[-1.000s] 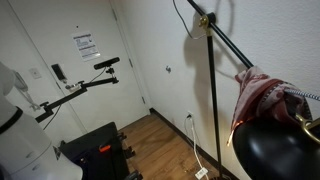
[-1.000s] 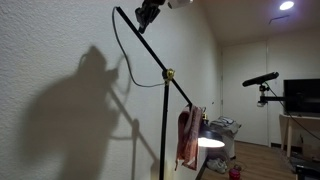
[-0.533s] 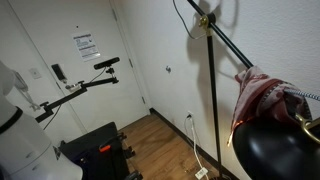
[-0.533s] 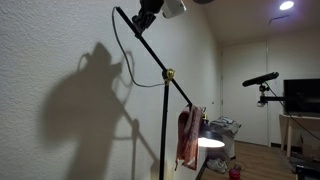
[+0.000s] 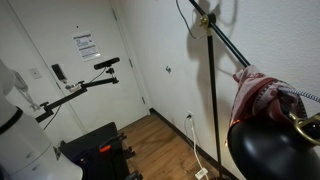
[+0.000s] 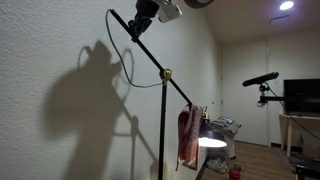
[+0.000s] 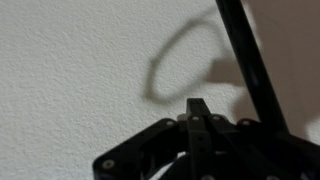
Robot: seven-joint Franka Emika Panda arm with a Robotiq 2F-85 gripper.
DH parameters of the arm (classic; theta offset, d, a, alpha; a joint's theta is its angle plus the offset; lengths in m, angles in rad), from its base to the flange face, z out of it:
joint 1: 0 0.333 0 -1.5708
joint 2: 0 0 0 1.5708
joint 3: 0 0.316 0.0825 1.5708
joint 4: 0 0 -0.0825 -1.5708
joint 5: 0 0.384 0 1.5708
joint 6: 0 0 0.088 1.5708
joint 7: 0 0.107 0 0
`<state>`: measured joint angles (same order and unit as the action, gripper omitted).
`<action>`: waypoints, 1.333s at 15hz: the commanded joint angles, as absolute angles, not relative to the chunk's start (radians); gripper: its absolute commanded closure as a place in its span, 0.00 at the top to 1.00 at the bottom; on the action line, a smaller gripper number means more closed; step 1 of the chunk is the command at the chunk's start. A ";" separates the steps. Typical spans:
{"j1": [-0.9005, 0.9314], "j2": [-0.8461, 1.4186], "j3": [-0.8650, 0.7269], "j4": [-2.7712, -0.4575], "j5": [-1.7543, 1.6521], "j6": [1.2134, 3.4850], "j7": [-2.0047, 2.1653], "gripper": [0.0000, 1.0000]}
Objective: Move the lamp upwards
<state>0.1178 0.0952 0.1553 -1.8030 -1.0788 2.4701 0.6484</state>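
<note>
The lamp stands against the white wall in both exterior views. Its thin black pole (image 6: 163, 130) rises to a brass joint (image 6: 167, 73), and the hinged arm (image 6: 140, 40) slopes from top left down to the lit shade (image 6: 210, 143). A red-white cloth (image 5: 262, 95) hangs over the arm above the glossy black dome shade (image 5: 268, 150). My gripper (image 6: 148, 11) is at the arm's raised rear end, near the ceiling. In the wrist view the gripper (image 7: 197, 104) is shut with nothing between its fingers, and the lamp arm (image 7: 250, 60) runs just to their right.
A black camera on a thin tripod arm (image 5: 105, 63) stands before the door (image 5: 60, 60). A black case (image 5: 95, 145) sits on the wood floor. A cord (image 5: 195, 140) drops from a wall outlet near the lamp pole. A monitor (image 6: 302, 95) stands at the far right.
My gripper has moved down and slightly left with the lamp arm. The arm's rear end has swung slightly left and down. The dome shade has moved a little.
</note>
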 commanded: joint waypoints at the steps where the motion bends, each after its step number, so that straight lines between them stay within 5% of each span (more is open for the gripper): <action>1: 0.133 0.133 0.142 -1.765 -1.049 2.480 0.593 0.00; 20: 0.140 0.171 0.128 -1.736 -0.639 2.445 0.133 0.00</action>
<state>0.1179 0.1380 0.1377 -1.7617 -0.6752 2.4677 0.1783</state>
